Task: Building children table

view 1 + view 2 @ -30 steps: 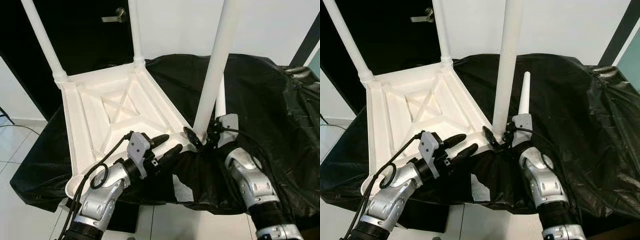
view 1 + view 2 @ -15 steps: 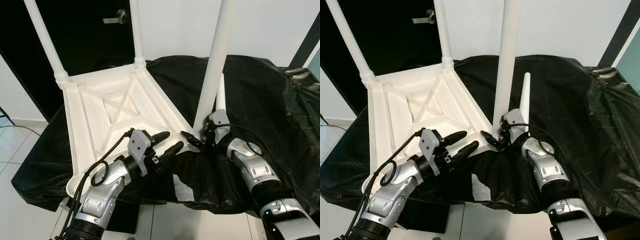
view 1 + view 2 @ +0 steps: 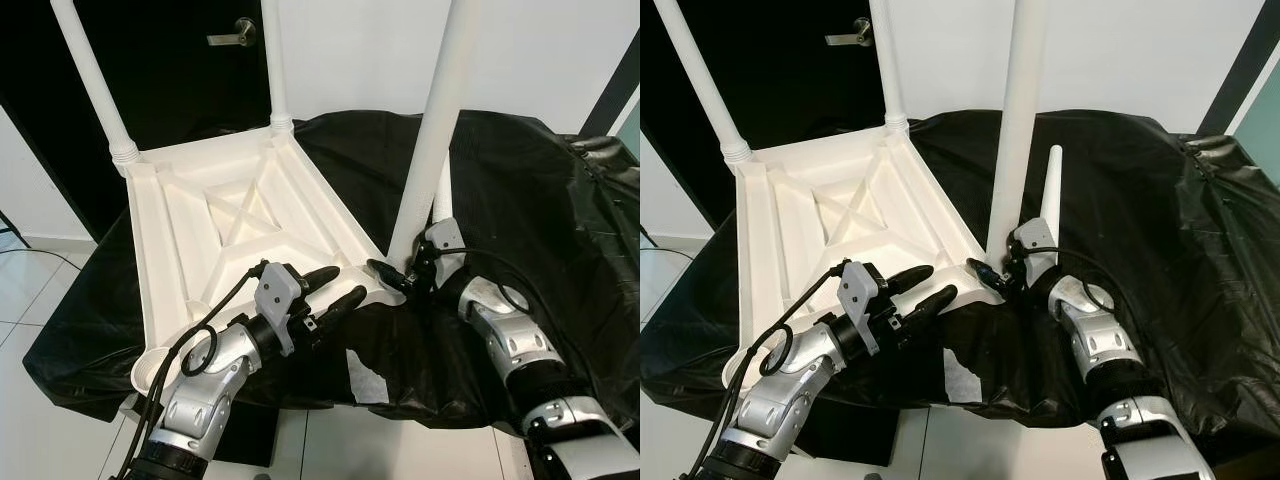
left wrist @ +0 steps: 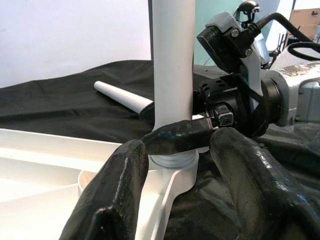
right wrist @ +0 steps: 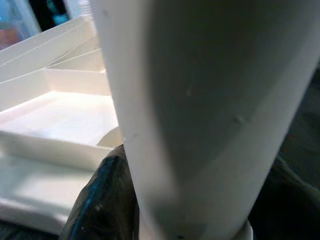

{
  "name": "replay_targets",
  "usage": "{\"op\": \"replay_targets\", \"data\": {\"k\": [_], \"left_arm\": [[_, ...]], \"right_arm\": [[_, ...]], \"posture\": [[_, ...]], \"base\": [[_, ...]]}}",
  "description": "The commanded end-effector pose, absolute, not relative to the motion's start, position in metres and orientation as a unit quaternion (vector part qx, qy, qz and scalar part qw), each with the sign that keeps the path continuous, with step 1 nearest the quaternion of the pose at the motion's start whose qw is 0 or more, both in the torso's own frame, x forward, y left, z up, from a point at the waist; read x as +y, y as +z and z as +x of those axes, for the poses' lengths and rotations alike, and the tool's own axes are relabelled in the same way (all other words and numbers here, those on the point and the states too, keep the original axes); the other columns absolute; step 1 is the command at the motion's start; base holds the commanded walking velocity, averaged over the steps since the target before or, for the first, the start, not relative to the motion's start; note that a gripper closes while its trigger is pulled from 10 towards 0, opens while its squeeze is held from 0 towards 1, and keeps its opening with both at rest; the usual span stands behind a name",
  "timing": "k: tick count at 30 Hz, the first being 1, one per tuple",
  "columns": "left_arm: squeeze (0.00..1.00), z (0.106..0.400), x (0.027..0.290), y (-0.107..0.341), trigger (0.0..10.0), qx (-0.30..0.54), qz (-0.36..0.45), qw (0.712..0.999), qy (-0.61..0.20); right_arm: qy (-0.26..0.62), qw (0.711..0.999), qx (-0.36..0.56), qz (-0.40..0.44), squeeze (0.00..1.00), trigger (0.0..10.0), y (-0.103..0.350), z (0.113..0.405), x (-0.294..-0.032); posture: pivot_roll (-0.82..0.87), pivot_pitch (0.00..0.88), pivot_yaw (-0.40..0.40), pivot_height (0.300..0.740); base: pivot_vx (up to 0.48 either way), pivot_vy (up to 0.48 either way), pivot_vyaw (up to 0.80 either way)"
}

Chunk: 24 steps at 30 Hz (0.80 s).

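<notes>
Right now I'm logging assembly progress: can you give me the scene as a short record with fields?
tabletop: white, upside down on black sheet
legs fitted: three standing upright in corner sockets
loose leg: lying on the sheet
right gripper: fingers around the base of the near leg
left gripper: open, hovering by the tabletop's near edge

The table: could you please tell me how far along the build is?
Three legs stand in the upturned tabletop. The right pincer is around the base of the nearest leg, with the left pincer open beside it. A fourth leg lies unfitted on the black cover.
</notes>
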<state>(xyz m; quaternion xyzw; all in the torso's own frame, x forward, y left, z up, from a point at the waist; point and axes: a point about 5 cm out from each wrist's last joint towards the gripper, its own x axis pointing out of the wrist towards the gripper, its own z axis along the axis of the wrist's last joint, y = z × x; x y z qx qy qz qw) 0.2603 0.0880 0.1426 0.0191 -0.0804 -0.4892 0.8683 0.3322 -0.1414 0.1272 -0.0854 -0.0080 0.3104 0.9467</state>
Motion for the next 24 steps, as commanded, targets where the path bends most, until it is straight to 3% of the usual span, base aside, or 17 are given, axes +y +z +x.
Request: {"op": "replay_targets", "data": {"k": [1,5,6,8,9,10,11,12,13,15,16,24], "left_arm": [[0.0,0.259,0.088,0.143,10.0,-0.082,0.025,0.865,-0.494],[0.0,0.258,0.088,0.142,10.0,-0.081,0.023,0.864,-0.496],[0.0,0.258,0.087,0.142,10.0,-0.08,0.023,0.863,-0.498],[0.0,0.258,0.087,0.142,10.0,-0.08,0.022,0.863,-0.499],[0.0,0.257,0.087,0.142,10.0,-0.079,0.022,0.862,-0.5],[0.0,0.257,0.086,0.142,10.0,-0.079,0.021,0.861,-0.502],[0.0,0.257,0.086,0.142,10.0,-0.079,0.021,0.861,-0.502],[0.0,0.257,0.086,0.142,10.0,-0.079,0.021,0.861,-0.502],[0.0,0.257,0.086,0.142,10.0,-0.079,0.022,0.861,-0.503],[0.0,0.257,0.086,0.142,10.0,-0.079,0.021,0.86,-0.503],[0.0,0.257,0.086,0.143,10.0,-0.08,0.021,0.86,-0.503],[0.0,0.256,0.088,0.142,10.0,-0.078,0.022,0.86,-0.503]], "right_arm": [[0.293,0.953,0.026,-0.074,0.0,0.0,0.112,0.328,-0.14],[0.205,0.976,0.039,-0.055,0.0,0.0,0.107,0.326,-0.138],[0.178,0.982,0.038,-0.049,0.0,1.8,0.105,0.324,-0.135],[0.156,0.986,0.038,-0.044,0.0,2.0,0.105,0.323,-0.133],[0.127,0.99,0.04,-0.043,0.0,4.0,0.104,0.321,-0.13],[0.095,0.994,0.041,-0.038,0.0,2.4,0.104,0.319,-0.128],[0.095,0.994,0.041,-0.038,0.0,2.4,0.104,0.319,-0.128],[0.062,0.996,0.044,-0.037,0.0,4.3,0.103,0.318,-0.126],[0.035,0.998,0.046,-0.035,0.0,9.0,0.103,0.317,-0.125],[0.012,0.998,0.048,-0.031,0.0,9.0,0.102,0.316,-0.124],[-0.004,0.998,0.052,-0.021,0.0,10.0,0.101,0.314,-0.121],[0.006,0.999,0.044,-0.013,0.0,10.0,0.105,0.313,-0.112]], "posture": [[0.01,0.0,-0.024,0.74],[0.01,0.0,-0.019,0.74],[0.0,0.0,-0.014,0.74],[0.0,0.0,-0.014,0.74],[0.0,0.0,-0.011,0.74],[0.0,0.0,-0.012,0.74],[0.0,0.0,-0.012,0.74],[0.0,0.0,-0.012,0.74],[0.0,0.0,-0.011,0.74],[0.0,0.0,-0.011,0.74],[0.0,0.0,-0.009,0.74],[0.01,0.0,-0.008,0.74]], "base": [[0.0,0.0,0.0],[0.0,0.0,0.0],[0.0,0.0,0.0],[0.0,0.0,0.0],[0.0,0.0,0.0],[0.0,0.0,0.0],[0.0,0.0,0.0],[0.0,0.0,0.0],[0.0,0.0,0.0],[0.0,0.0,0.0],[0.0,0.0,0.0],[0.0,0.0,0.0]]}}
